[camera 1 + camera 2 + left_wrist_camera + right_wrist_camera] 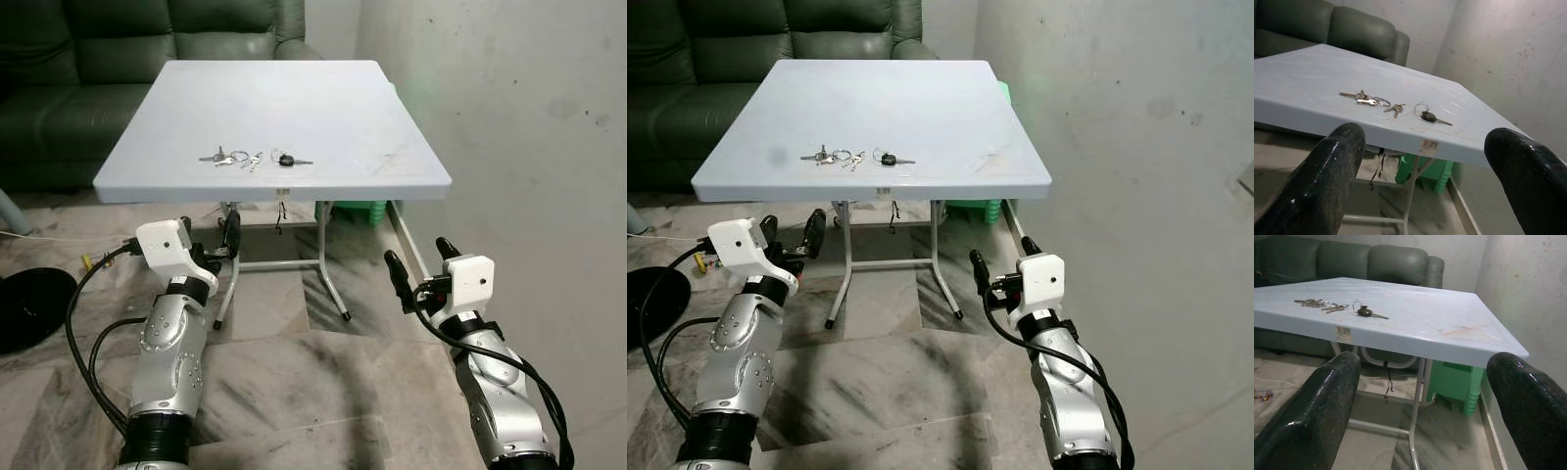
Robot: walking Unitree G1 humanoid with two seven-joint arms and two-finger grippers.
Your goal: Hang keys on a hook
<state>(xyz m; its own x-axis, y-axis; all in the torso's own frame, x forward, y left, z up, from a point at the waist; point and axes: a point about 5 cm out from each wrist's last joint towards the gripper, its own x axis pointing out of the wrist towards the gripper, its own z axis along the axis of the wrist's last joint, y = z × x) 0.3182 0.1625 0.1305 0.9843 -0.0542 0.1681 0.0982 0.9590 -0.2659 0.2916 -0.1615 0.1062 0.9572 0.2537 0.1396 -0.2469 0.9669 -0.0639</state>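
A: Head views? Where are the keys (227, 157)?

B: Near front edge of the desk (392, 117), w/ a black-headed key (287, 160) just beside. Left end effector (209, 238) & right end effector (423, 264) both above desk level, fingers apart, nothing held.

A: Left wrist?

B: Keys flat on a ring; light, stiff, prob. slippery metal. I'd pinch the ring.

A: Right wrist?

B: Sofa (1376, 262) behind, green stool (1457, 382) under desk. Desk edge stands between the arms & the keys.
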